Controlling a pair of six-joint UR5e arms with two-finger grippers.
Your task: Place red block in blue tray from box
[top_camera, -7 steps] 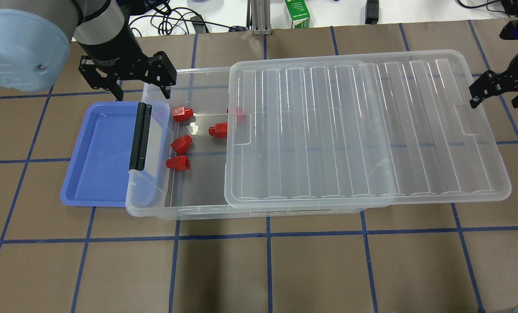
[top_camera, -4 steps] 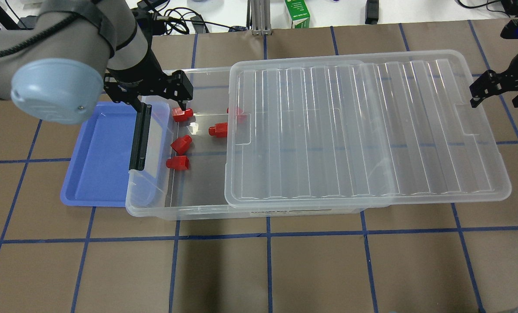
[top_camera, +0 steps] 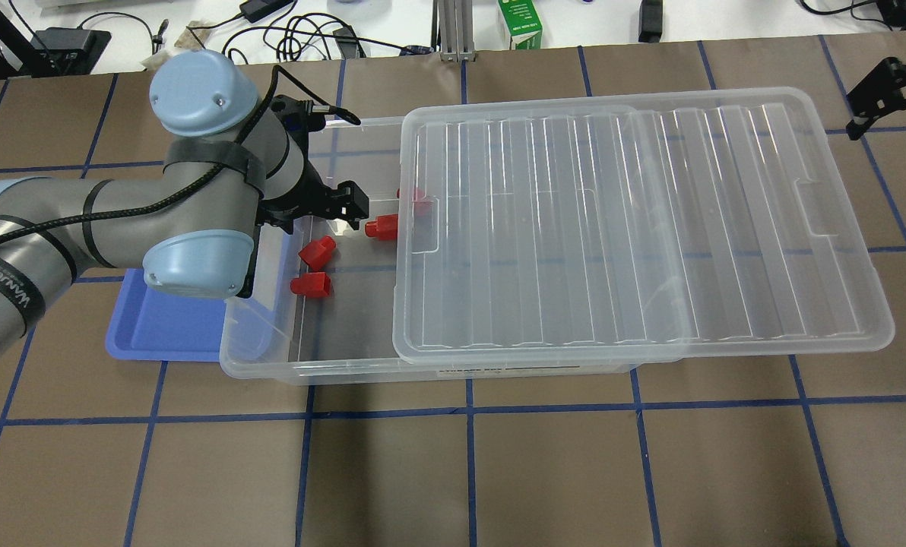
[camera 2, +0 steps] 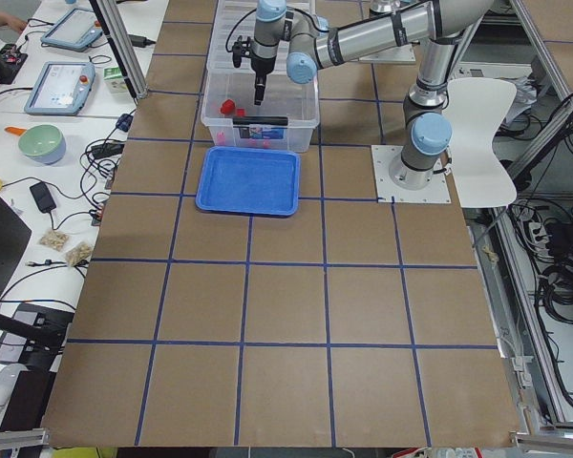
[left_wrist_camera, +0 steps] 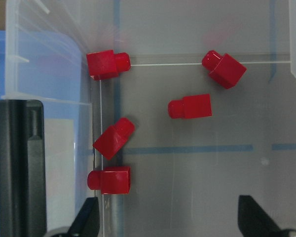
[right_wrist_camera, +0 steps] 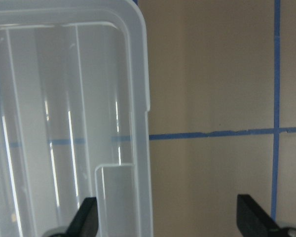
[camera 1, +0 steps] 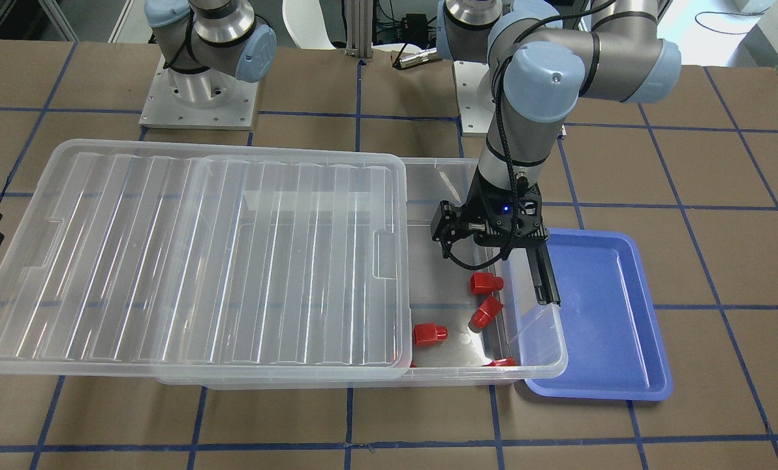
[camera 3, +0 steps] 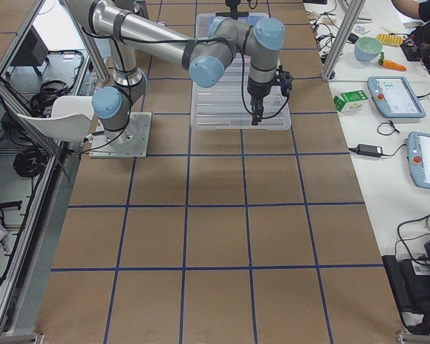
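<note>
Left wrist-mounted view: left gripper (left_wrist_camera: 170, 219) hangs with fingers spread wide, nothing between them, over the uncovered end of the box (top_camera: 308, 374). Red block (left_wrist_camera: 107, 64) lies on the box floor by the latch-end wall, four more alike nearby. Blue tray (camera 1: 598, 326) sits just beside that end. Right gripper (right_wrist_camera: 168, 219) is likewise spread, nothing held, beside the lid (top_camera: 635, 228) corner.
</note>
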